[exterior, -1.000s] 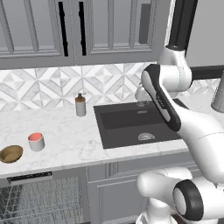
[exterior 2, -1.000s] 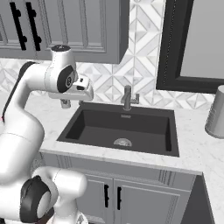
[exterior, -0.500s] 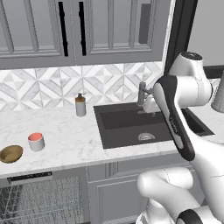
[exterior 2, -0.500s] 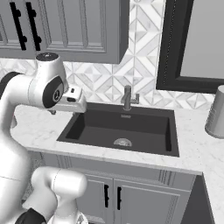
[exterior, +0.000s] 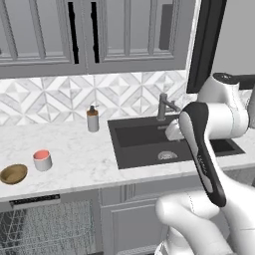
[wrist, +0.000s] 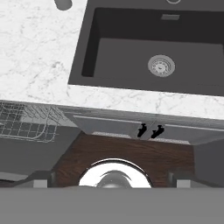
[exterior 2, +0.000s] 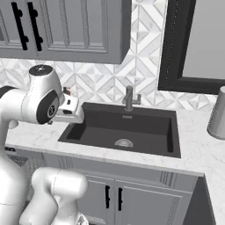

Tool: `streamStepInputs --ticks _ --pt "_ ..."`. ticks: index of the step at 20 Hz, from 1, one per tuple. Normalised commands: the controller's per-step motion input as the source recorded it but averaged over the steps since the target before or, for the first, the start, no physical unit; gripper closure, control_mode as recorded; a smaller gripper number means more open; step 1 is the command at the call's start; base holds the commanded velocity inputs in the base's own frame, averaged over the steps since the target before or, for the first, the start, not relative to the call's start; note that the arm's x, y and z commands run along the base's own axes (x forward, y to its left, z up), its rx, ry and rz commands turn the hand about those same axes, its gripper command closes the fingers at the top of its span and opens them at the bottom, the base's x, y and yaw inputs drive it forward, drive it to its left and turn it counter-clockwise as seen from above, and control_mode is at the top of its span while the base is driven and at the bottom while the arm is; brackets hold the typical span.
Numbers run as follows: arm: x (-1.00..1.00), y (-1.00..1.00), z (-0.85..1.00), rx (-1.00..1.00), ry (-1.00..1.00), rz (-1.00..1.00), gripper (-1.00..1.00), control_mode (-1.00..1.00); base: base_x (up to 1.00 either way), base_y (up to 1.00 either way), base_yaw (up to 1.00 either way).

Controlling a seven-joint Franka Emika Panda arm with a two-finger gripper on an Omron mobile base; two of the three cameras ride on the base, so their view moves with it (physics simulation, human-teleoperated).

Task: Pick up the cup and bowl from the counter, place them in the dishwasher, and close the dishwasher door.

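Your cup (exterior: 43, 160), white outside and salmon-red inside, stands upright on the counter (exterior: 84, 159) at the far left of the left base view, well left of the sink (exterior: 164, 144). The wooden bowl (exterior: 13, 174) sits just beside it, further left and nearer the counter's front edge; the two look apart, not touching. Below them the dishwasher (exterior: 47, 229) stands open, with its grey wire rack showing under the dark control strip (exterior: 35, 201). You can also see a corner of that rack (wrist: 26, 124) at the left of the hand view.

The soap dispenser (exterior: 92, 119) stands against the tiled backsplash, between the cup and the sink, and the faucet (exterior: 163, 106) rises behind the basin.

Your arm is folded up over the sink area, and the hand camera looks down on the basin's drain (wrist: 161, 65), the counter's front edge and the cabinet doors beneath it. The jaws are spread wide with nothing between them. A metal canister (exterior 2: 217, 115) stands on the counter at the far right.
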Motion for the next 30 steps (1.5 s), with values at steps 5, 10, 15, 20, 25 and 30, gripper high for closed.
streamStepInputs --ticks 5,10,15,20,25,30 --pt "0.00 0.00 0.00 0.00 0.00 0.00 -1.00 1.00 -0.06 -0.48 0.41" --pt "0.00 0.00 0.00 0.00 0.00 0.00 -1.00 1.00 -0.28 -0.24 0.66" --pt "0.00 0.00 0.00 0.00 0.00 0.00 -1.00 1.00 -0.19 -0.23 0.74" --pt "0.00 0.00 0.00 0.00 0.00 0.00 -1.00 1.00 -0.11 -0.52 0.67" --pt "0.00 0.00 0.00 0.00 0.00 0.00 -1.00 1.00 0.06 -0.33 0.54" --pt "0.00 0.00 0.00 0.00 0.00 0.00 -1.00 1.00 0.54 -0.41 0.21"
